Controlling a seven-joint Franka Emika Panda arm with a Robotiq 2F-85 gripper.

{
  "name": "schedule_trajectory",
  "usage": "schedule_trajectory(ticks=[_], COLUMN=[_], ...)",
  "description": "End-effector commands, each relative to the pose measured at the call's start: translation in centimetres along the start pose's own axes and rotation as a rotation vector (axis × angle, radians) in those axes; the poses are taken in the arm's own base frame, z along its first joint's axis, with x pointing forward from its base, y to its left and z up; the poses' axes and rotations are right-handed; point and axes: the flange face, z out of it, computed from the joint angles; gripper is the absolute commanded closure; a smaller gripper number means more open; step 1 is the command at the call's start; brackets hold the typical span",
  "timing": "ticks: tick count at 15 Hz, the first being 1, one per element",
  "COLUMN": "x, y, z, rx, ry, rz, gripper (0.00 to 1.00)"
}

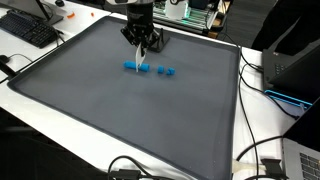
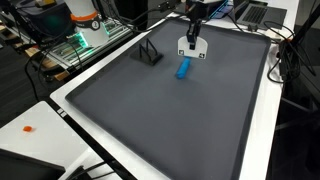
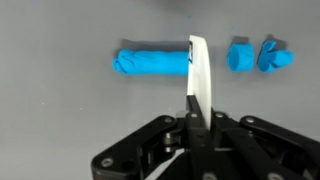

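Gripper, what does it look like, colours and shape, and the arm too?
The gripper has a black, angular body of jointed linkage bars, slightly glossy in the wrist view. Its fingers are black and hold a flat white thing. In an exterior view the arm above looks dark. No markings can be read.

Looks like a lab bench, this. Black computer keyboard, loose black cables and a green-lit metal frame ring the white table.

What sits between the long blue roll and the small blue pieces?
In the wrist view, the flat white thing held in the gripper stands there, at the end of the long blue roll; bare grey mat separates it from the nearer small blue piece.
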Motion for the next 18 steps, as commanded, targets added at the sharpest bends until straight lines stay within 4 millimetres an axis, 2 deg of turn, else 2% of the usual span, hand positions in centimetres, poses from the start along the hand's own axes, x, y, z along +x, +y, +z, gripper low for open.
schedule_trajectory(ticks=[1, 18], x=[-0.4, -2.4], y=[0.7, 0.6], z=[0.9, 6.6], rx=[-0.009, 0.014], ry=[-0.022, -0.08], rz=[0.008, -0.014], gripper=[0.99, 0.99])
